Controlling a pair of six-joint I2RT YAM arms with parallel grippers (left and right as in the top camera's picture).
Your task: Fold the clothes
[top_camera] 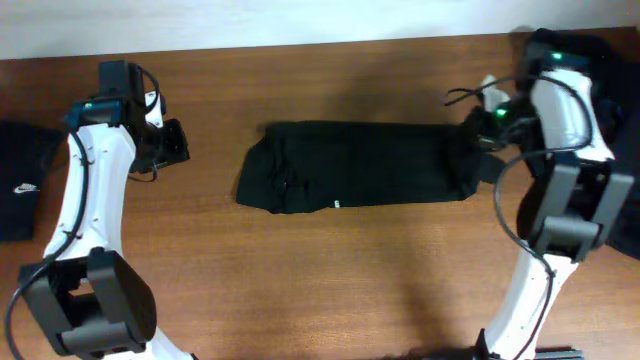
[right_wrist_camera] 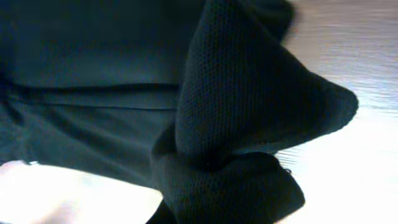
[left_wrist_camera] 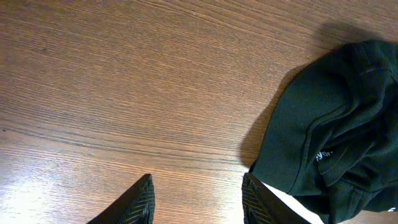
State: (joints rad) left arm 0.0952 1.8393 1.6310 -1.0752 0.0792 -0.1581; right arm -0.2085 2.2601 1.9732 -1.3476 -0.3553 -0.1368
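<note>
Garment (top_camera: 360,165) is lying mid-table, folded into a long flat band running left-right, with a small white tag (top_camera: 336,204) showing on its near edge. Its left end is sitting bunched and rounded, its right end squarer. Table (top_camera: 350,280) is bare wood all around it. Right gripper (top_camera: 478,128) is sitting right at the garment's right end, touching the cloth. The right arm is rising from its base at the near right, elbow up, with the forearm reaching in toward the table's far side and the wrist turning left onto the fabric. In the right wrist view the cloth (right_wrist_camera: 249,112) is filling the frame, pulled up into a peaked fold right in front of the camera. The fingers themselves are hiding under it, and the jaws are reading as clamped tight on that fold. Left gripper (top_camera: 178,142) is hanging well clear of the garment's left end, pointing almost straight down at the table. The left arm is standing up from its base at the near left, with the forearm going straight toward the far side and the wrist bending right. In the left wrist view its two fingers (left_wrist_camera: 140,202) are standing apart over bare wood with nothing between them, and the garment's rounded end (left_wrist_camera: 336,112) is lying off to one side, not touching them. A second garment (top_camera: 22,180) with a white logo (top_camera: 26,187) is lying at the table's left edge, outside the left arm. A dark heap (top_camera: 628,110) is sitting at the right edge behind the right arm; can't tell what it is.
</note>
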